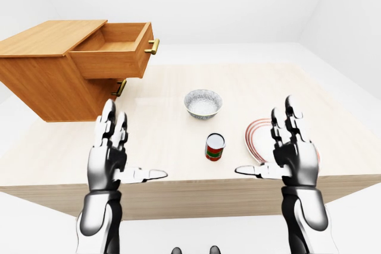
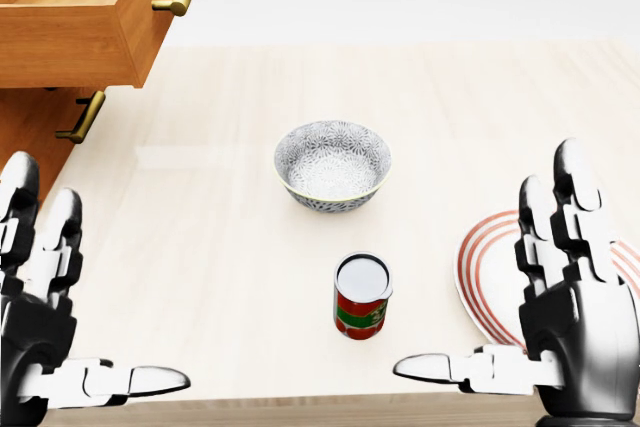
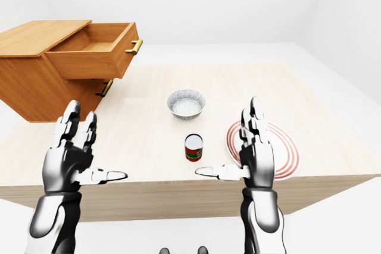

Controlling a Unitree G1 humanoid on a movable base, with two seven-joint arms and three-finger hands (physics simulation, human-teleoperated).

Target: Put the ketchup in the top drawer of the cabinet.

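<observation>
Near table edge (image 2: 300, 402), upright ketchup (image 2: 361, 296)

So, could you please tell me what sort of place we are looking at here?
Probably a simulated kitchen or dining tabletop in a bare white room: a pale wooden table carries a patterned bowl, a red-rimmed plate, a small can and a wooden cabinet with its top drawer open.

bowl: grey-white patterned ceramic bowl (image 2: 332, 165), upright at mid-table
plate: white round plate with red rings (image 1: 259, 138), lying flat on the pale wooden table (image 2: 480, 97)
</observation>
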